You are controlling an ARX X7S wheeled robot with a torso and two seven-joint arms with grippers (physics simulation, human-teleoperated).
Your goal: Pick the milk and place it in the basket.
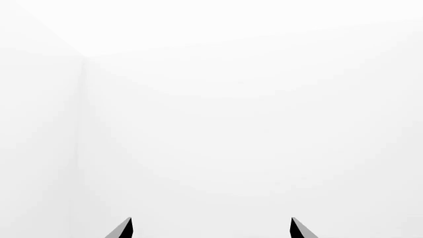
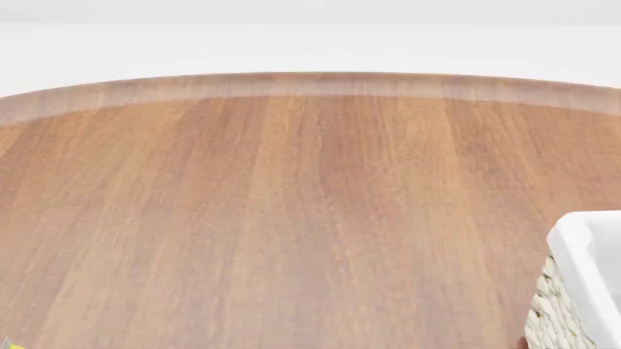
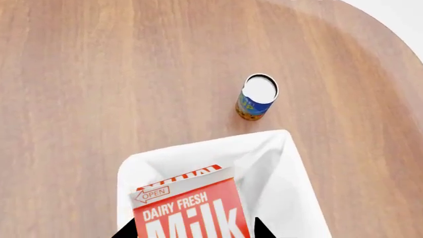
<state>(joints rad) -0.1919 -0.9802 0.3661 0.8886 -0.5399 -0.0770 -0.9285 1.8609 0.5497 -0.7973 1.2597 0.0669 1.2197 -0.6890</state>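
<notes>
In the right wrist view, the right gripper (image 3: 193,232) shows only as two dark fingertips at the frame edge, one on each side of the milk (image 3: 190,208). The carton fills the space between them, its red face reading "DAIRY FRESH Milk" with an "OPEN" arrow above; the jaws appear closed on it, though the contact points are cut off by the frame edge. The milk sits above the white cloth lining of the basket (image 3: 281,163), within the outline of the rim; whether it touches the lining cannot be determined. Beyond the basket, near its far corner but apart from it, a small can (image 3: 256,97) with a white top and blue-yellow side stands upright on the wooden table (image 3: 99,74). In the left wrist view, the left gripper (image 1: 211,229) has its two dark fingertips set well apart with nothing between them, facing plain white background. In the head view, only a corner of the basket is visible.
</notes>
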